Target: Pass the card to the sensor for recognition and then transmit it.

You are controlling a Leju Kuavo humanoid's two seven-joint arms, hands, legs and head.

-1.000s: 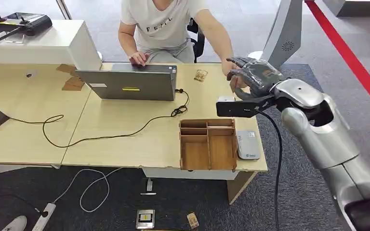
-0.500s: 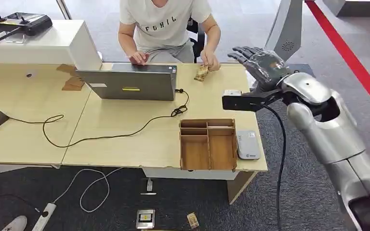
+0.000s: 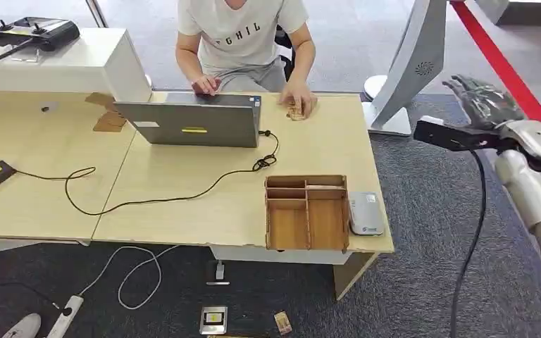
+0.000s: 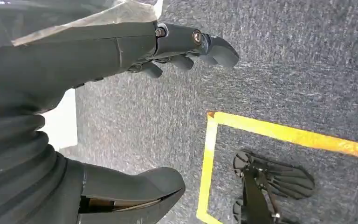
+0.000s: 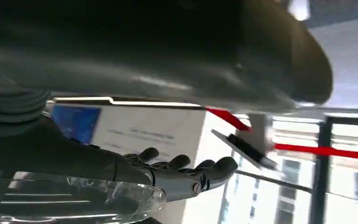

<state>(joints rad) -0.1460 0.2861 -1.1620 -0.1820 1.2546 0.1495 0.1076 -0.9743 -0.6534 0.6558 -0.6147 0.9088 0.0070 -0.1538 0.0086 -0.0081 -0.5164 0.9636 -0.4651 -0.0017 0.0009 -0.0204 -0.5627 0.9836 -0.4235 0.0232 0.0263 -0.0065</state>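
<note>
While the left hand point(image 4: 168, 46) hangs over grey carpet with fingers apart and nothing in it, the right hand point(image 3: 484, 101) is raised off the desk's right end, fingers spread and empty. Nearer on the desk point(image 3: 183, 204), a wooden tray point(image 3: 306, 213) lies just beside a grey sensor point(image 3: 365, 213). Farther back, beside the laptop point(image 3: 190, 123), a person's hand point(image 3: 300, 102) covers the card point(image 3: 295, 110).
</note>
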